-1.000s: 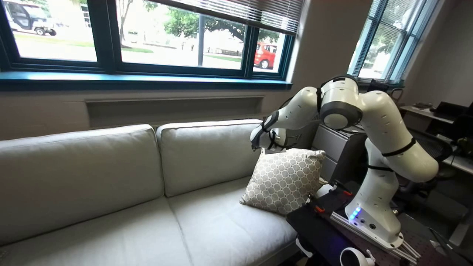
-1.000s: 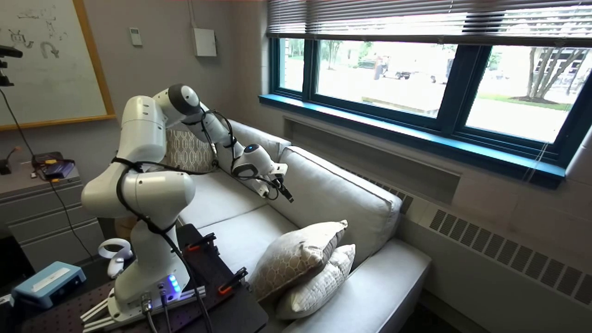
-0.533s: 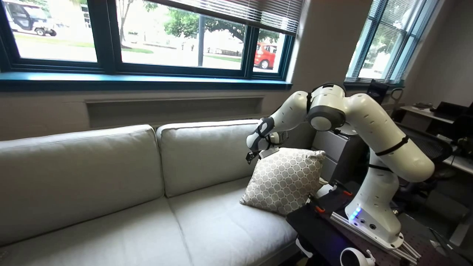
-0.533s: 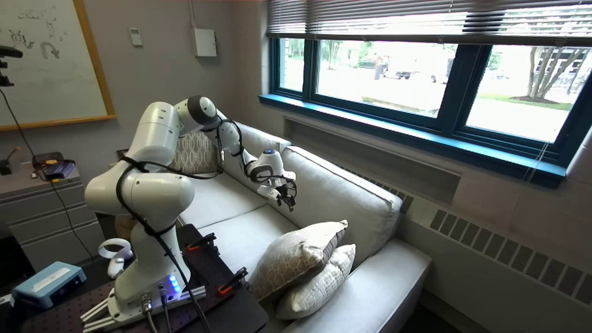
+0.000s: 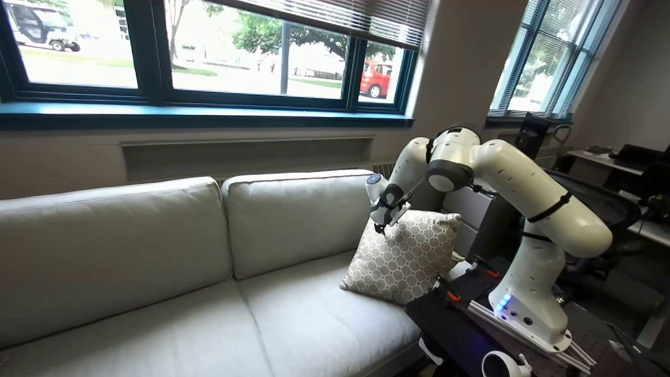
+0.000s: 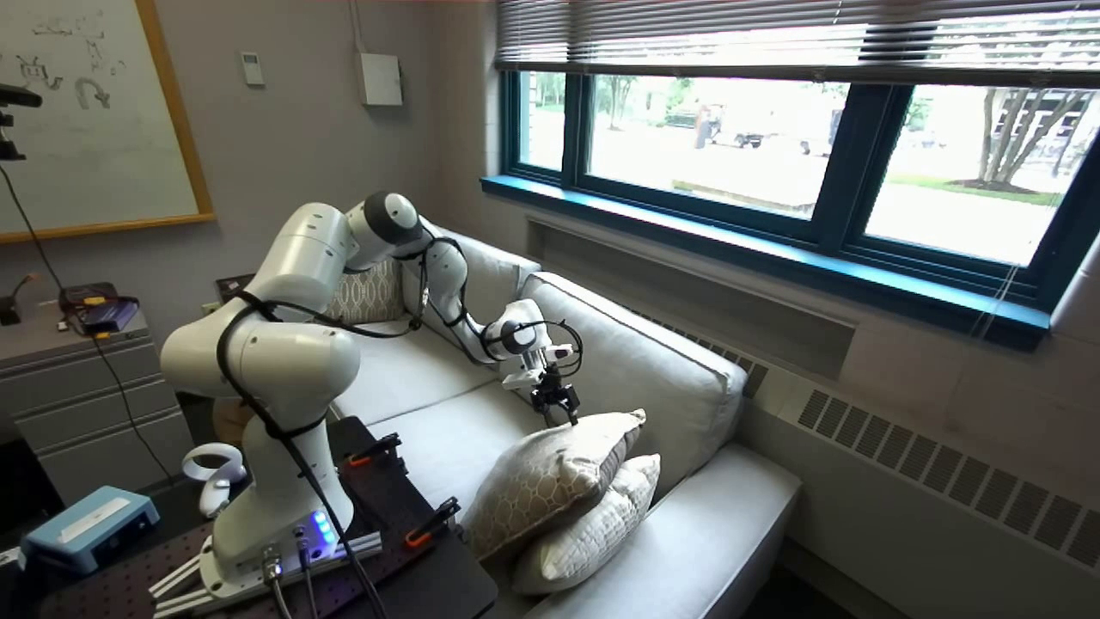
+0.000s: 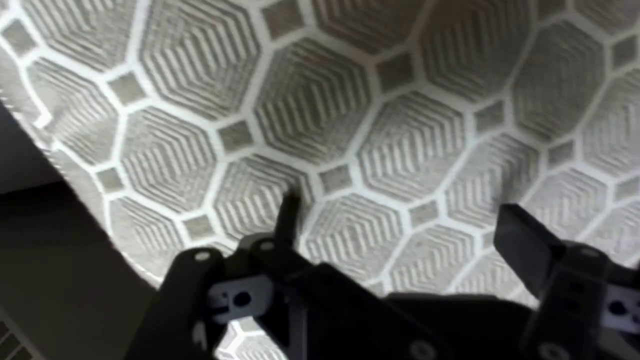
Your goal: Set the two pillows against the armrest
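Note:
The larger beige lattice pillow [image 5: 405, 256] leans on the sofa seat at the armrest end. It also shows in an exterior view [image 6: 533, 481] and fills most of the wrist view [image 7: 315, 100]. The smaller cream-white pillow [image 6: 593, 529] lies tilted between it and the armrest [image 6: 722, 516]. My gripper [image 6: 563, 419] points down at the lattice pillow's upper part; it also shows in an exterior view [image 5: 381, 230]. In the wrist view my gripper [image 7: 400, 207] has its fingers wide apart, with pillow fabric before them and nothing held. I cannot tell whether the fingertips touch the fabric.
The sofa back cushion [image 6: 627, 370] stands right behind the gripper. Another patterned pillow [image 6: 369, 297] sits at the sofa's far end. The black table [image 6: 430, 567] with the robot base and an orange-tipped clamp [image 6: 434, 523] borders the seat front.
My gripper has moved down and towards the armrest end, and has turned to point downward at the lattice pillow. The pillows have not visibly moved.

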